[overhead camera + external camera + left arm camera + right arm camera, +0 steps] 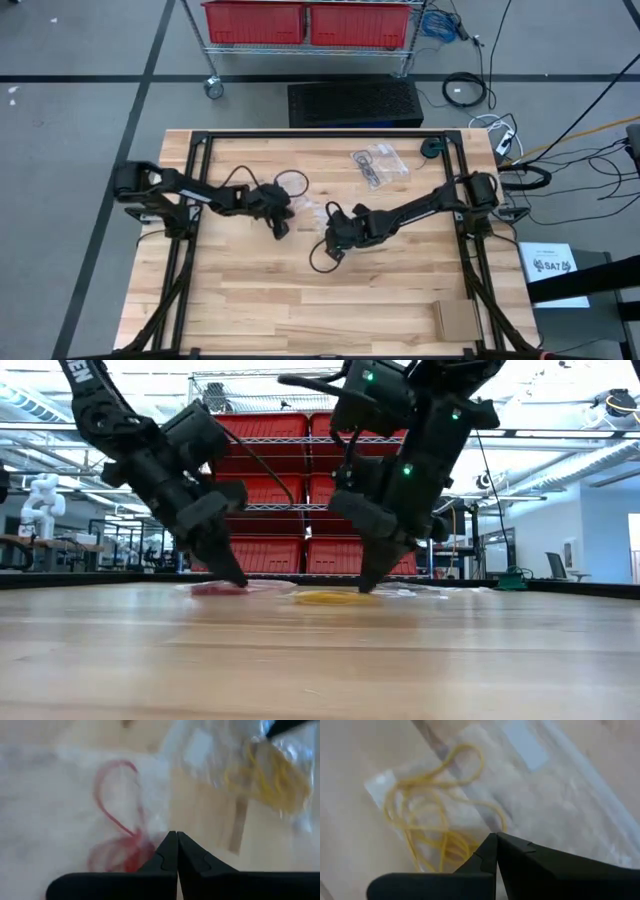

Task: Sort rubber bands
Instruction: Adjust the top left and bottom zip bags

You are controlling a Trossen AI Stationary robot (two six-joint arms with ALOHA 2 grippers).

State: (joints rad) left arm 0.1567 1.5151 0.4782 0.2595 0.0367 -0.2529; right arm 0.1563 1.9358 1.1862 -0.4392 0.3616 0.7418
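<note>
Overhead down, level tabletop view, two close wrist views

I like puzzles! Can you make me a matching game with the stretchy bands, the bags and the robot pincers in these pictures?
Things:
1. thin red rubber bands
2. thin yellow rubber bands
3. clear plastic bag holding dark bands
4. left pincer

Descriptions:
A. at the table's far side, away from both arms
B. shut, tip down by the red loops
C. in a clear bag under the right pincer
D. on clear plastic, in front of the left pincer

Pairs: 1-D, 2-C, 3-A, 4-B
</note>
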